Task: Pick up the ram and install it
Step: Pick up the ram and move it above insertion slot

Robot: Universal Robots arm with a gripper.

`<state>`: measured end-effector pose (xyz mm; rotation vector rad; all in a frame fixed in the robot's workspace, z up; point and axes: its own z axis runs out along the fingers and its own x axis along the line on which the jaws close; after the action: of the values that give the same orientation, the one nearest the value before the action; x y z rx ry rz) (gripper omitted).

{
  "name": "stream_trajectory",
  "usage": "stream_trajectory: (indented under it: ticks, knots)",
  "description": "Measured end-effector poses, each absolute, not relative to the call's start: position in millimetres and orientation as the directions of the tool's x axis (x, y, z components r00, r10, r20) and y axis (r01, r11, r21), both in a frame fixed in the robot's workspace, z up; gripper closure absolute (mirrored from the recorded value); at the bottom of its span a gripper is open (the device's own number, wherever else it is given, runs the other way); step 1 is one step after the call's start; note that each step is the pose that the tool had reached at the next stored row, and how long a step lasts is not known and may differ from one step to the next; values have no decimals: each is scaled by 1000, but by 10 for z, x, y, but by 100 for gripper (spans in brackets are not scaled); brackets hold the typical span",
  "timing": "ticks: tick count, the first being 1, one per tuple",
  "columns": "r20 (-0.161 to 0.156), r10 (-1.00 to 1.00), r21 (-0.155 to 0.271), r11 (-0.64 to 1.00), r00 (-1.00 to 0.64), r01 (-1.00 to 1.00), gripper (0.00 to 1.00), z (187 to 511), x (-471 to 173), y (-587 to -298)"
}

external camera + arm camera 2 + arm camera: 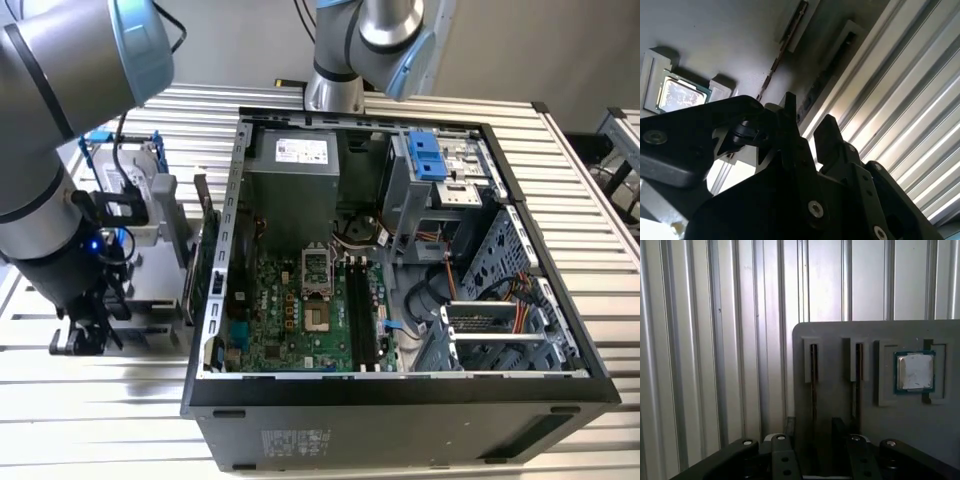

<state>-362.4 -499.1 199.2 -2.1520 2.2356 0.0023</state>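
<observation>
While the gripper (815,432) hangs spread and empty, its fingers (790,432) flanking the ram (813,385) that stands on edge in the slot nearest the side edge of the grey tray (840,335), an off-centre squeeze could cock the thin stick and jam it there.

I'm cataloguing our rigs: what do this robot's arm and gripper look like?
The arm has silver-grey tubes with light blue joint caps and black cables along it. The gripper is matte black, blocky, with silver screws; a small blue light glows near the wrist.
</observation>
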Motion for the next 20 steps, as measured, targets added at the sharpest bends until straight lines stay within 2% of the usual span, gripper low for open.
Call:
stream_trajectory:
  ticks: [7,11,14,20]
  knots:
    - [-33,-999,-25,38,-38,-999,0,1955,-3622,-4985]
    - [-61,-997,-24,39,-38,-999,0,1952,-3622,-4982]
    - [-70,-997,-24,36,-35,-999,0,1949,-3621,-4980]
    - [-70,-998,-24,-2,4,-1000,0,1948,-3620,-4980]
